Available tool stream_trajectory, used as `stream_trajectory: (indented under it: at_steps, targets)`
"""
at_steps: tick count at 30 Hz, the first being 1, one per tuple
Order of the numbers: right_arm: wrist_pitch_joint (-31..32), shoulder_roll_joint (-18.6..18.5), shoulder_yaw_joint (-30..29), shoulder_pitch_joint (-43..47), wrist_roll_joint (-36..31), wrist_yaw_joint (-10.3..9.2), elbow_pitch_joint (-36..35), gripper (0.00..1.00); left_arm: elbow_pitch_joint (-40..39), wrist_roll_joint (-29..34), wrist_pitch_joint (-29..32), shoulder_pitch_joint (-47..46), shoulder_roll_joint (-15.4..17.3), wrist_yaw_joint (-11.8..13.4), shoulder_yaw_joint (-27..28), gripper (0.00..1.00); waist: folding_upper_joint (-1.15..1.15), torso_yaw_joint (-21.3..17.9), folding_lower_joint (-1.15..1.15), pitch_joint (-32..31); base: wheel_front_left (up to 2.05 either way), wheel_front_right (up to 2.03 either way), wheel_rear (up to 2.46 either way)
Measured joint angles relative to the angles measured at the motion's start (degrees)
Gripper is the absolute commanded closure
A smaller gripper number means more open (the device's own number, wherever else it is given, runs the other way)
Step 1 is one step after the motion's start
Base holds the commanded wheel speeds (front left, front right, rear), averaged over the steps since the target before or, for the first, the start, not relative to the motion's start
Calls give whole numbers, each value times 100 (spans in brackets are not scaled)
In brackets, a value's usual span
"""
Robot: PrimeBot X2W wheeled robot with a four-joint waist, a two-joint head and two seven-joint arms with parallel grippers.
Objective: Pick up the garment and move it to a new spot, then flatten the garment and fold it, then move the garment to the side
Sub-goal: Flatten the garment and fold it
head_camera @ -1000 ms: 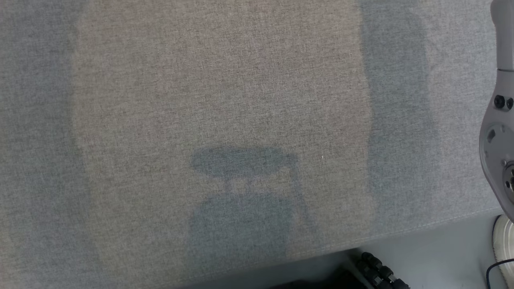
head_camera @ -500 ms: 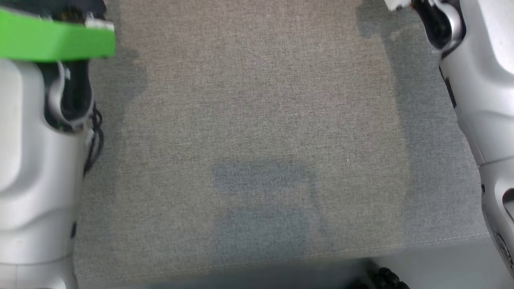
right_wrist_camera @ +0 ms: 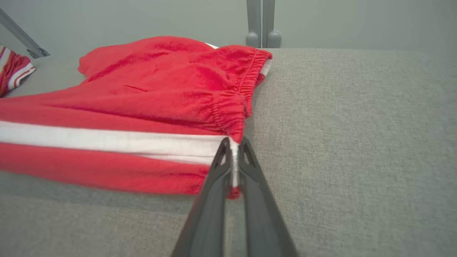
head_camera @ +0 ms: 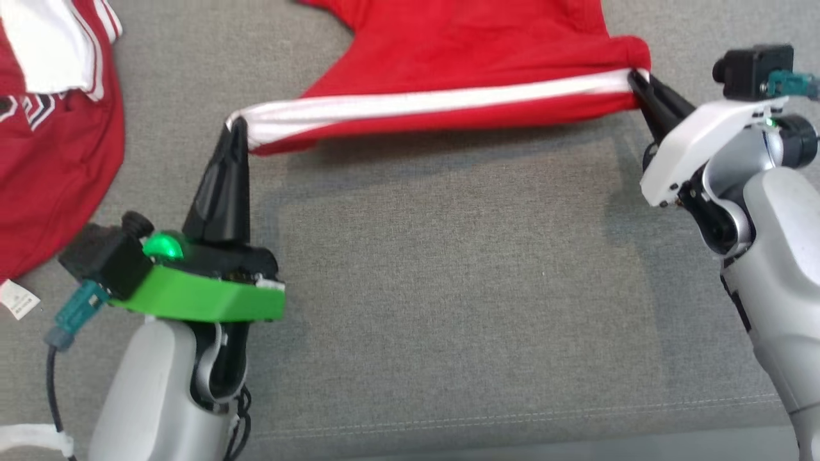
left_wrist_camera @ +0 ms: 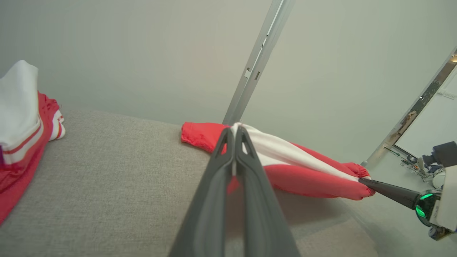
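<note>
Holding the red garment (head_camera: 461, 57) stretched over the grey counter (head_camera: 416, 307), I am watching both ends. At far left another red and white cloth (head_camera: 57, 147) is lying, well apart from my work. My left jaws are pinched shut on the leg hem at the white stripe (head_camera: 435, 101); the right jaws are shut on the waistband end. The near edge is hanging lifted, the rest lying farther back. I am judging both arms should travel level together, stripe taut but not overstretched.

No legible text, white tag (head_camera: 17, 299) too small, lettering (head_camera: 29, 109) on left cloth (head_camera: 64, 166) unreadable
</note>
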Motion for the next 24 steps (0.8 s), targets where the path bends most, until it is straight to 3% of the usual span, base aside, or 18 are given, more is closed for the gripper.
stream_trajectory:
  at_steps: [11, 24]
  targets:
    - [525, -40, -209, 1637, 109, -1, -623, 100, -211, -71, 82, 1717, -22, 141, -229, 100, 0, 148, 0, -1092, 0, 0, 0]
    - [1244, 67, -843, 3198, -14, -2, -1789, 100, -961, -74, 459, 2882, 261, 326, -463, 100, 0, 176, 0, -1620, 0, 0, 0]
